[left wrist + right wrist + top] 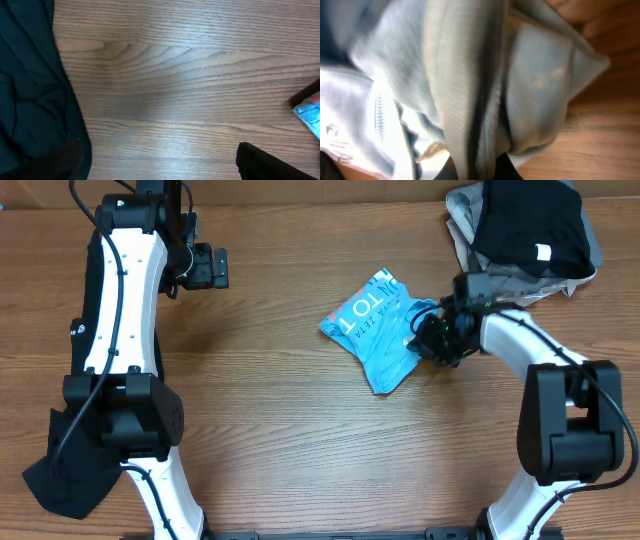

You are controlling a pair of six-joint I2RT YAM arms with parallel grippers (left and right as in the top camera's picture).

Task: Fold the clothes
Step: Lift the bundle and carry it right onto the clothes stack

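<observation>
Step in hand, as judged: grasp, then spread. The right tool (432,335) is pressed together on a bunched fold at the 3 o'clock edge of the crumpled light blue short-sleeved fabric T-shirt with white lettering (372,330). The shirt lies approx. mid brown wood-grain tabletop (280,450), slightly toward 3 o'clock. Wrist view shows several layers between the jaws. A multi-layer pinch probably won't open the shirt, so lift slowly and check. Drag toward 3 o'clock to flatten. The left tool (212,268) is spread wide and empty at 10 o'clock; bring it to the shirt's 9 o'clock edge. Keep clear of the heaped black and grey garments (525,230) at 1 o'clock and the black cloth (60,475) at 8 o'clock.
</observation>
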